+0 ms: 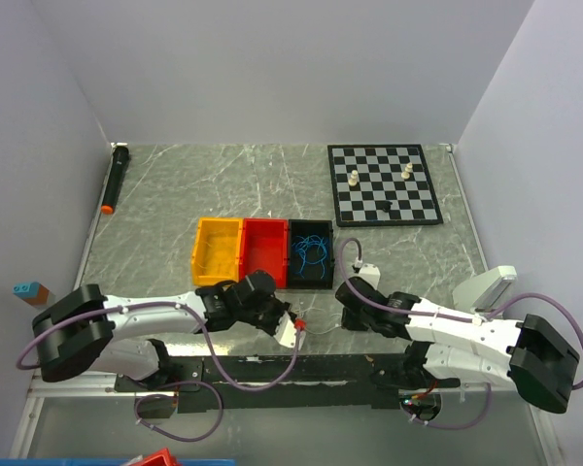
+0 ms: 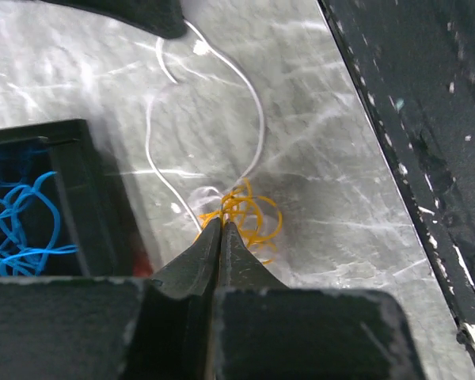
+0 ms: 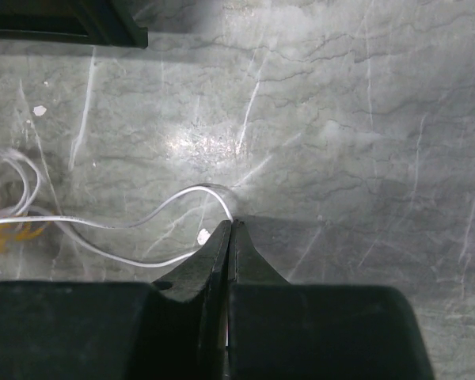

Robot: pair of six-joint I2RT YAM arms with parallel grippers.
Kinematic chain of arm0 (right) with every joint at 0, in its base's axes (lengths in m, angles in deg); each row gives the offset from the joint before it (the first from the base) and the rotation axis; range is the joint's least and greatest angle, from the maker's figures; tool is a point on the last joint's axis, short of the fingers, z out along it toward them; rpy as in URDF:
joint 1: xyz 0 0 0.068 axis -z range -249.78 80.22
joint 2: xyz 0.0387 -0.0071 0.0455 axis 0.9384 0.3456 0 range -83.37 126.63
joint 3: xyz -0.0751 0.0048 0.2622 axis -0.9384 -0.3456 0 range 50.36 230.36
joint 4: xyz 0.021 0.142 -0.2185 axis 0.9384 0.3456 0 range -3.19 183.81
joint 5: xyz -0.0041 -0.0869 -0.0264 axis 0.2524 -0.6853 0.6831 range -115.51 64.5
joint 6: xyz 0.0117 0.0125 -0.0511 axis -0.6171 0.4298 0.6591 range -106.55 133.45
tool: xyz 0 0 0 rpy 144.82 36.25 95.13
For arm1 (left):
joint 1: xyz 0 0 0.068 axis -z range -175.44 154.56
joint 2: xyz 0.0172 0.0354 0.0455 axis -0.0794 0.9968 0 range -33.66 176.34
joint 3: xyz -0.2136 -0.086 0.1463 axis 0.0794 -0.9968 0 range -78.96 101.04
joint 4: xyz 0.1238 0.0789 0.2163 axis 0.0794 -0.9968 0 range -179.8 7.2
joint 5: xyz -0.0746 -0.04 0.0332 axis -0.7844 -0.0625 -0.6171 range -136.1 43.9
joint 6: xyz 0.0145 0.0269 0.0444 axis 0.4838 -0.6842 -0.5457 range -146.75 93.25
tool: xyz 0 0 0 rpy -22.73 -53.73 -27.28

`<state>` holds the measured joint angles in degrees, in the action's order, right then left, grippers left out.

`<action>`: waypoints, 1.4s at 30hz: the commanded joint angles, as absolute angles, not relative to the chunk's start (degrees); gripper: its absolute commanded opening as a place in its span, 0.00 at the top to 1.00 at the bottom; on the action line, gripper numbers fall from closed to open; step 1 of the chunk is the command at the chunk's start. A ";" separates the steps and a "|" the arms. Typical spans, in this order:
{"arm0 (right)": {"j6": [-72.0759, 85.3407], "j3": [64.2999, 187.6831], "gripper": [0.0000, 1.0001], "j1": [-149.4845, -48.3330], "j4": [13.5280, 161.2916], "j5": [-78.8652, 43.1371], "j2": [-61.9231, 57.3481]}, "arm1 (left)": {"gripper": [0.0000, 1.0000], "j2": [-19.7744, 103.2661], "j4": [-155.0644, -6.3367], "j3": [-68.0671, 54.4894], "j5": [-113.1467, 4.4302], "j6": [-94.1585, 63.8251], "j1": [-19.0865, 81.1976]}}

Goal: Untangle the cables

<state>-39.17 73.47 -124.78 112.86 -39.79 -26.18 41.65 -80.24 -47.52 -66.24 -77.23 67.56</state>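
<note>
Holding orange cable (image 2: 257, 218): left gripper (image 2: 222, 226), jaws pressed together on its curls right at the tips.
Right gripper (image 3: 231, 226): jaws closed on one end of the white cable (image 3: 127, 226).
White cable path: loops across the marble table (image 3: 364, 119) between both grippers, meeting the orange clump.
Blue cable (image 2: 20, 229): coiled apart inside the black bin (image 2: 83, 190), beside the left gripper.

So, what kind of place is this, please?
Probably a robot test cell in a lab: plain white walls box in a grey marble-patterned tabletop, and a black-and-white chessboard and a row of yellow, red and black plastic bins look like practice props.
</note>
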 commanded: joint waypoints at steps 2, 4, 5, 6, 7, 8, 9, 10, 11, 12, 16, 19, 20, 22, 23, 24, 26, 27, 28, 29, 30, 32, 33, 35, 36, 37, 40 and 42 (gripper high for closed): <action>-38.23 73.65 1.00 -123.84 112.56 -39.92 -27.21 | 0.98 35.70 -84.89 -41.44 -67.80 -71.23 67.93; -38.23 74.17 1.00 -123.92 112.92 -40.09 -27.03 | 0.98 33.94 -90.25 -38.02 -68.85 -68.51 67.93; -38.32 74.44 1.00 -123.75 113.35 -40.44 -27.12 | 0.97 32.97 -92.89 -36.26 -70.60 -67.80 67.93; -38.23 74.70 1.00 -123.57 113.62 -40.88 -27.21 | 0.97 31.83 -95.35 -35.03 -71.84 -67.36 67.93; -38.15 74.96 1.00 -123.57 113.80 -41.15 -27.38 | 0.97 30.69 -96.94 -34.23 -72.89 -67.09 67.93; -38.06 75.14 1.00 -123.31 113.71 -41.32 -27.38 | 0.97 29.37 -98.87 -33.44 -74.38 -67.18 68.01; -37.97 75.40 1.00 -123.13 113.62 -41.41 -27.38 | 0.97 28.31 -101.15 -32.73 -76.22 -67.96 67.93; -37.80 75.58 1.00 -123.04 113.62 -41.24 -27.12 | 0.97 27.26 -102.57 -32.03 -77.29 -68.40 67.93; -37.62 75.84 1.00 -122.87 113.27 -41.15 -26.68 | 0.97 26.38 -103.19 -31.59 -77.99 -68.06 67.93; -37.62 76.11 1.00 -122.87 113.10 -41.32 -26.24 | 0.97 25.76 -102.85 -31.32 -78.09 -66.66 67.93; -37.62 76.99 1.00 -122.87 112.66 -42.11 -24.13 | 0.99 24.96 -98.11 -28.78 -74.06 -58.06 67.84; -38.23 76.73 1.00 -122.87 112.48 -42.99 -23.43 | 0.99 23.82 -93.19 -26.32 -70.19 -51.89 67.40; -38.49 76.29 1.00 -122.87 112.30 -43.26 -23.25 | 0.99 23.39 -91.26 -25.44 -69.05 -50.67 67.22; -39.28 75.15 1.00 -122.87 111.60 -43.26 -22.55 | 0.99 23.20 -88.36 -22.98 -65.54 -49.25 67.14; -39.72 74.71 1.00 -123.04 111.16 -43.08 -22.11 | 0.99 23.38 -86.78 -21.32 -64.04 -48.55 66.96; -40.07 74.27 1.00 -122.96 110.64 -42.82 -21.76 | 0.99 23.64 -85.45 -19.82 -62.72 -48.11 66.70; -40.78 73.65 1.00 -123.30 110.28 -42.56 -20.97 | 0.99 23.56 -83.25 -16.83 -60.44 -48.37 66.34; -41.30 73.47 1.00 -123.57 110.37 -42.73 -20.62 | 0.99 23.47 -80.55 -15.60 -58.86 -48.63 66.26; -41.48 73.39 1.00 -123.83 110.37 -42.91 -20.61 | 0.99 23.64 -79.74 -13.85 -57.71 -48.98 66.17; -41.83 73.21 1.00 -124.01 110.28 -43.08 -20.44 | 0.99 23.82 -79.21 -12.09 -56.48 -49.33 66.17; -42.18 73.03 1.00 -124.18 110.37 -43.08 -20.44 | 0.99 24.08 -78.85 -9.90 -55.42 -49.33 66.17; -42.62 72.68 1.00 -124.45 110.19 -43.08 -20.44 | 0.99 24.08 -78.15 -7.08 -53.66 -49.77 66.08; -42.98 72.68 1.00 -124.71 110.28 -43.17 -20.44 | 0.99 24.08 -77.89 -5.58 -52.87 -50.03 66.08; -43.50 72.86 1.00 -125.15 110.63 -43.43 -20.09 | 0.99 24.08 -76.31 -3.64 -49.72 -50.91 66.08; -43.59 72.94 1.00 -125.41 110.81 -43.52 -20.00 | 0.99 24.08 -75.43 -2.77 -48.31 -52.31 66.08; -43.77 73.12 1.00 -125.68 110.98 -43.61 -19.91 | 0.99 24.17 -73.94 -2.06 -46.29 -53.54 66.08; -44.30 73.47 1.00 -126.47 111.25 -43.87 -19.65 | 0.99 24.70 -70.16 -0.13 -41.28 -57.06 66.08; -44.38 73.82 1.00 -127.00 111.51 -44.22 -20.00 | 0.97 24.79 -69.98 0.58 -38.12 -57.77 65.99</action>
